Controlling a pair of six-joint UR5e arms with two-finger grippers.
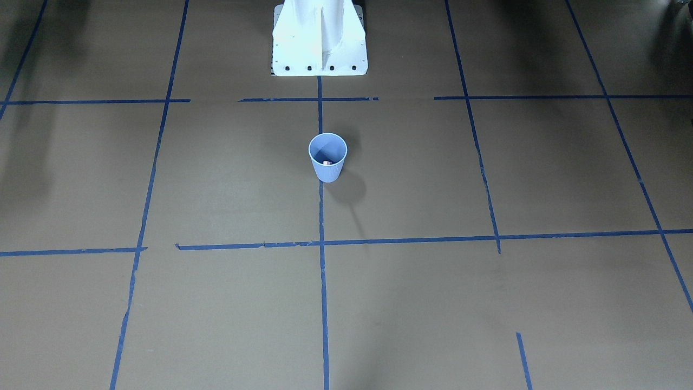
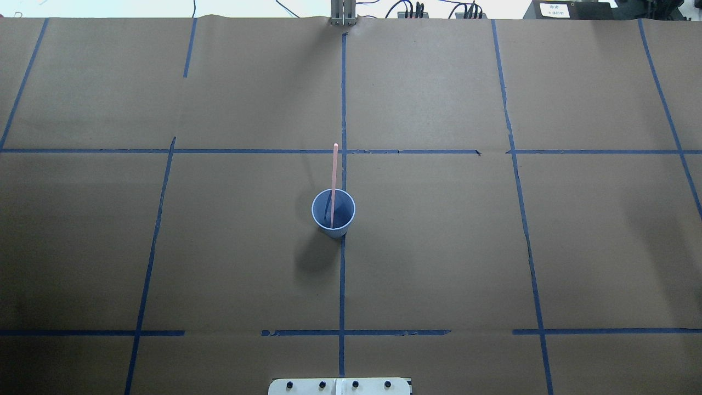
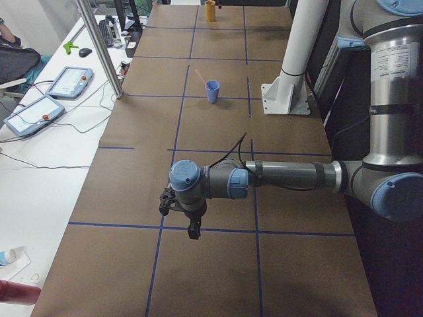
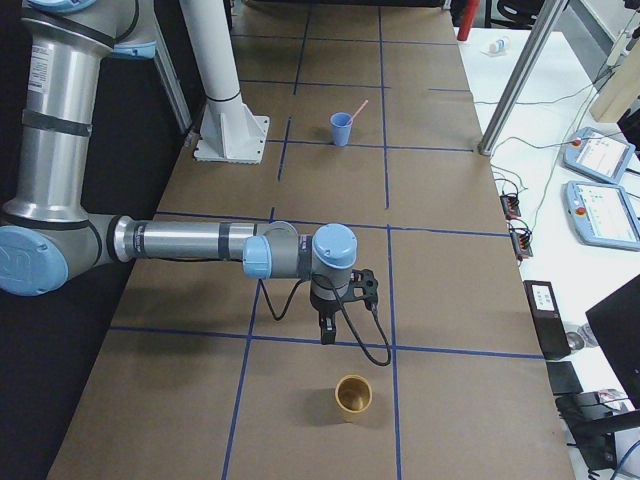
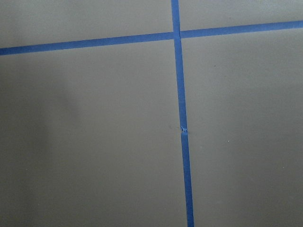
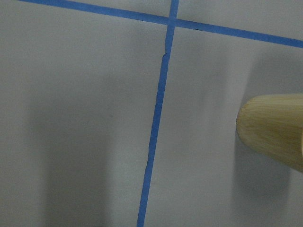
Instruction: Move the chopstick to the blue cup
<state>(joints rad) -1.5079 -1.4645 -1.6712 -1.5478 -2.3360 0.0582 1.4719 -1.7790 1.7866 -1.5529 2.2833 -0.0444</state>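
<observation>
Brown paper-covered table (image 2: 493, 247) w/ a blue tape grid. At centre a blue cup (image 2: 333, 213) stands upright. A pink chopstick (image 2: 334, 175) sits inside it, top leaning toward 12 o'clock in the overhead view, so the task looks done. The 2 arms hang raised at opposite table ends, well apart from the cup. Left gripper (image 3: 192, 228) and right gripper (image 4: 326, 330) show only side-on — can't tell if fingers are spread or pressed together. A wooden cup (image 4: 353, 397) stands near the right gripper. Best approach, imo: keep both arms away — a nudge could tip the cup.
</observation>
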